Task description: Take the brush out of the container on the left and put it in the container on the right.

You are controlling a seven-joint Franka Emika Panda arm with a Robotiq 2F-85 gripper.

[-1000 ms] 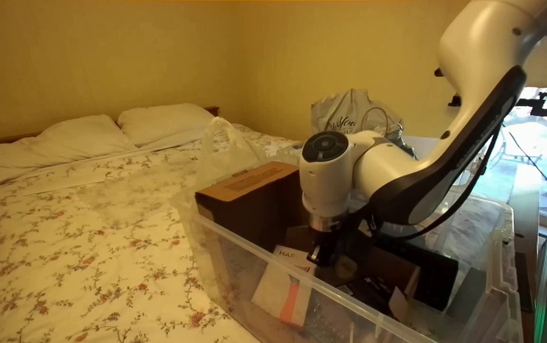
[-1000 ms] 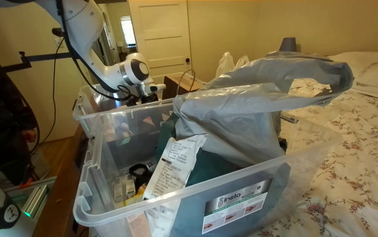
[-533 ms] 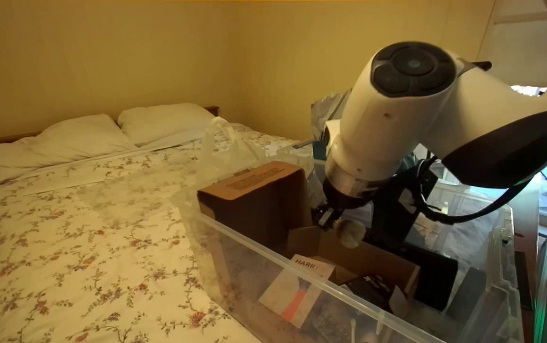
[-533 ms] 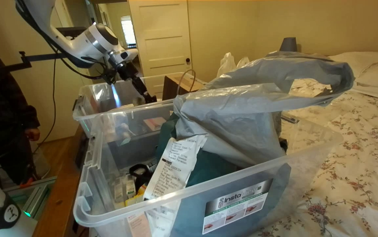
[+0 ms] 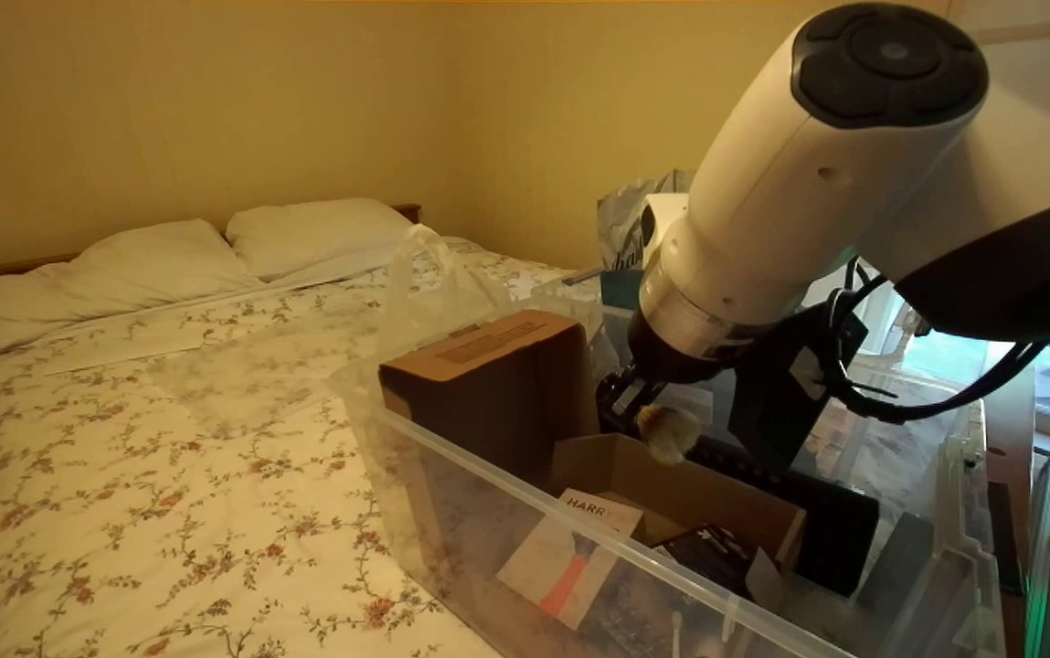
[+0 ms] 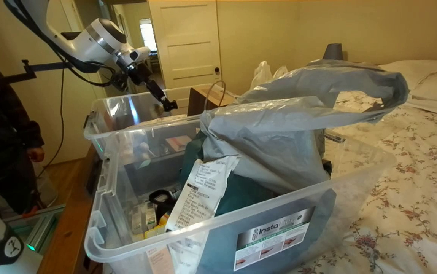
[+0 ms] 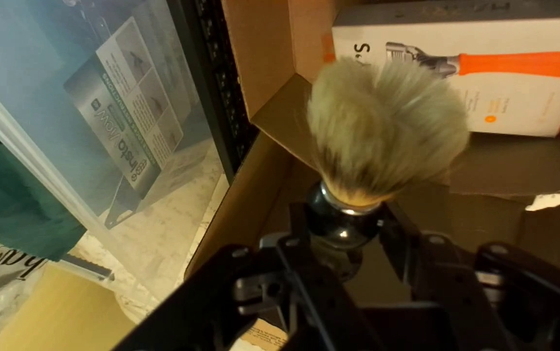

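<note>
The brush has a dark glossy round handle and pale fluffy bristles (image 7: 387, 131). My gripper (image 7: 345, 218) is shut on its handle, with a finger on each side, in the wrist view. In an exterior view the gripper (image 5: 625, 395) holds the brush (image 5: 668, 433) tilted, bristles pointing down, above an open cardboard box inside a clear bin (image 5: 671, 574). In an exterior view the gripper (image 6: 169, 105) is over the far bin, with the brush (image 6: 157, 110) faint beside it. A second clear bin (image 6: 218, 219), holding a grey bag, stands beside that bin.
A tall brown box (image 5: 488, 347), a razor box (image 5: 570, 557) and a black keyboard (image 5: 840, 539) are in the bin under the gripper. The grey plastic bag (image 6: 271, 144) rises above the second bin's rim. A receipt (image 6: 203, 186) and a green bag lie there too.
The arm has lifted the gripper and the brush up out of the box and drawn back toward the robot's base. The gripper has tilted. The brush stays held.
</note>
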